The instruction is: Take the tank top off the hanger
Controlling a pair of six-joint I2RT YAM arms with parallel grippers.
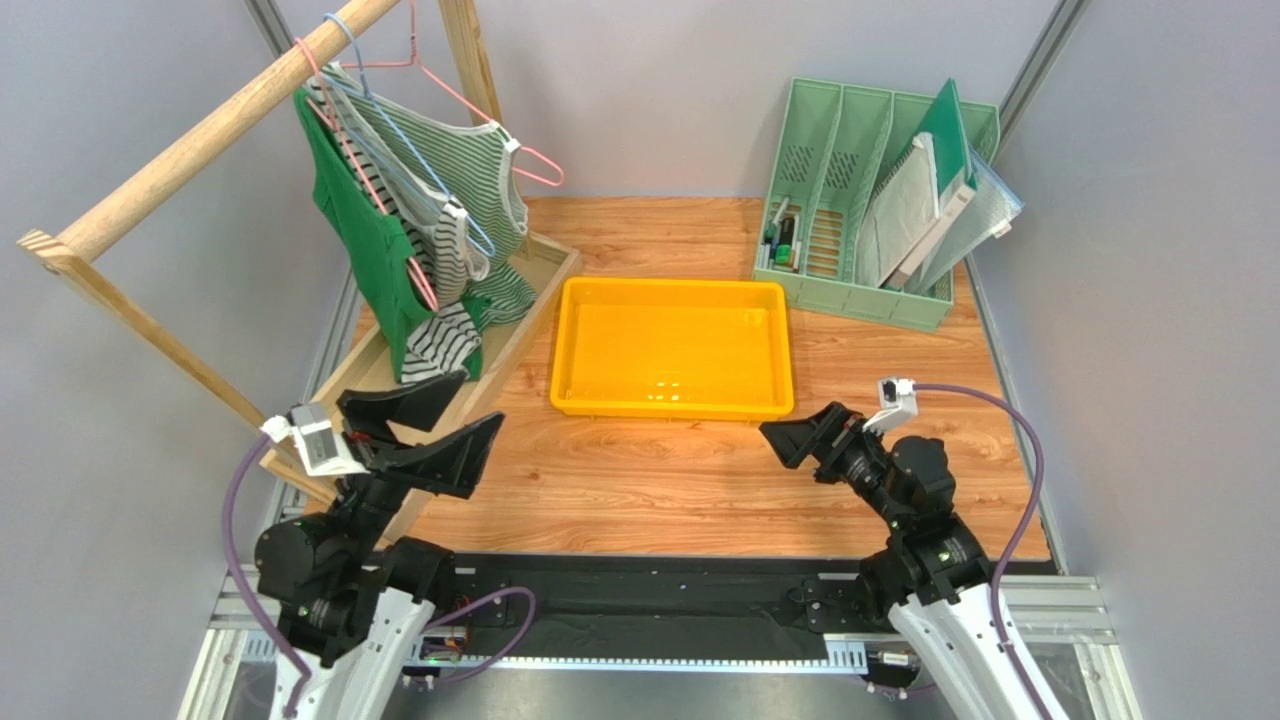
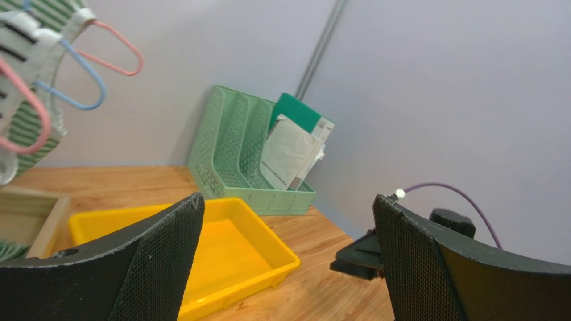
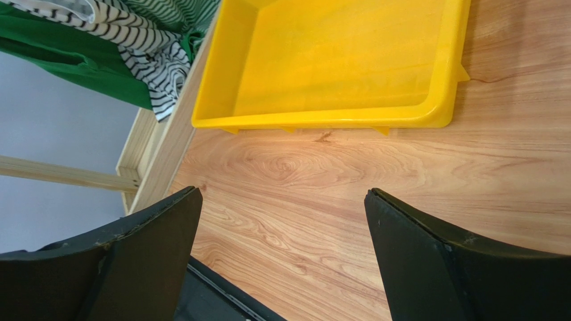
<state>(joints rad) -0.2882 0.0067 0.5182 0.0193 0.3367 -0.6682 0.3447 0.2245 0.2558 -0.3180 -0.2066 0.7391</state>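
Three tank tops hang on wire hangers from a wooden rod at the back left: a solid green one, a black-and-white striped one and a green-and-white striped one. A pink hanger and a blue hanger show; both also show in the left wrist view, pink and blue. My left gripper is open and empty, high above the table in front of the garments, pointing right. My right gripper is open and empty, low over the table.
An empty yellow tray lies mid-table. A green file rack with folders stands at the back right. The rack's wooden base and slanted leg run along the left. Grey walls close in the sides.
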